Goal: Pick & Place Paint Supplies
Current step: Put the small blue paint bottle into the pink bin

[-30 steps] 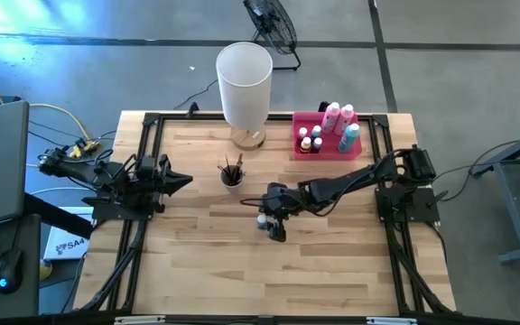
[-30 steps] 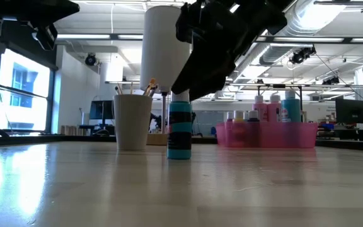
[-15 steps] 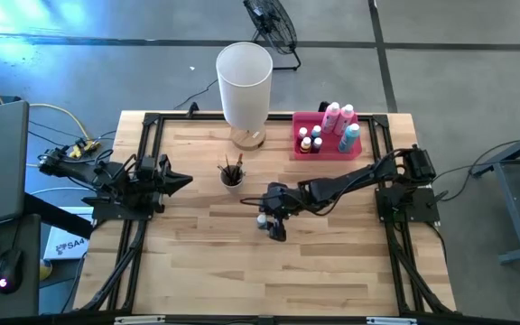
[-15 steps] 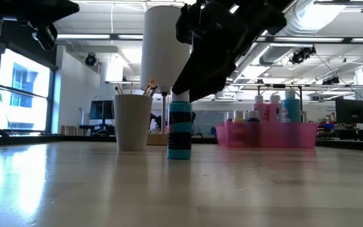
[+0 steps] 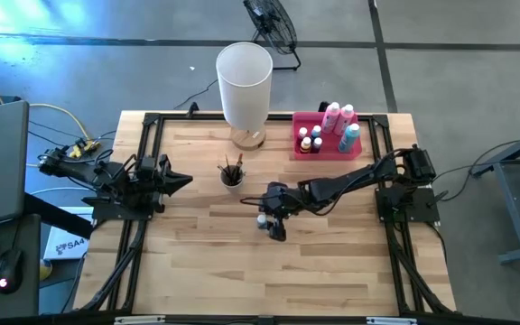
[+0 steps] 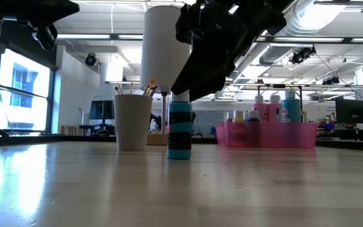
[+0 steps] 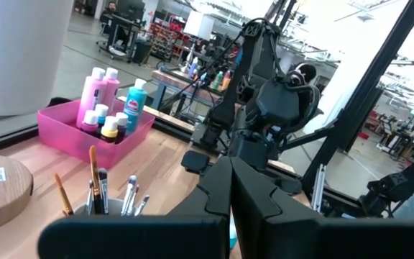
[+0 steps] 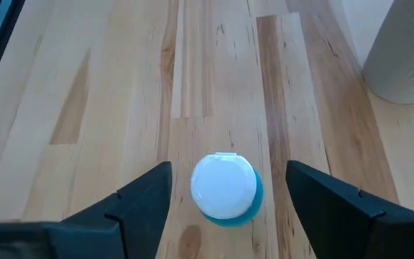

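The right hand (image 8: 225, 198) is hovering wide open over the teal paint bottle (image 6: 179, 129), which is standing upright mid-bench (image 5: 332, 253), one finger on either side of its white cap. The bottle is tall and narrow — an off-centre descent could be knocking it over. The left hand (image 5: 181, 180) is waiting closed at the bench's left edge. The right wrist view is showing the cap centred between the fingers; the low view is hiding this but showing the bottle's height — and the paintbrush cup (image 6: 132, 121) nearby.
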Available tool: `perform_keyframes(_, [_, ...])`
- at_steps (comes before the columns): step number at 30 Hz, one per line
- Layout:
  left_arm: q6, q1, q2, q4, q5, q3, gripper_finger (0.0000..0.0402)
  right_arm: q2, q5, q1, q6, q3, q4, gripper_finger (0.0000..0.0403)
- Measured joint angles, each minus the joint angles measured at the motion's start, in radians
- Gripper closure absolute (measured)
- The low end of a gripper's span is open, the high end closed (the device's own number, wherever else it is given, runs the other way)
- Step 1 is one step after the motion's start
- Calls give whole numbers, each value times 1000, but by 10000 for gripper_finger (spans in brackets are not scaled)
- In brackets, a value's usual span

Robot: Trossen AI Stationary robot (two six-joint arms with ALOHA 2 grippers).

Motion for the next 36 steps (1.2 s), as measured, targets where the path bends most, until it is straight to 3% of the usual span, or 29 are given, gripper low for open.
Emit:
perform_keyframes(14, [0, 0, 0, 0, -2, 0, 402, 0, 26, 0, 0, 0, -23, 140])
perform_keyframes(31, [0, 0, 0, 0, -1, 0, 402, -1, 27, 0, -27, 0, -21, 265])
perform_keyframes(36, [0, 0, 0, 0, -1, 0, 402, -2, 27, 0, -27, 0, -21, 283])
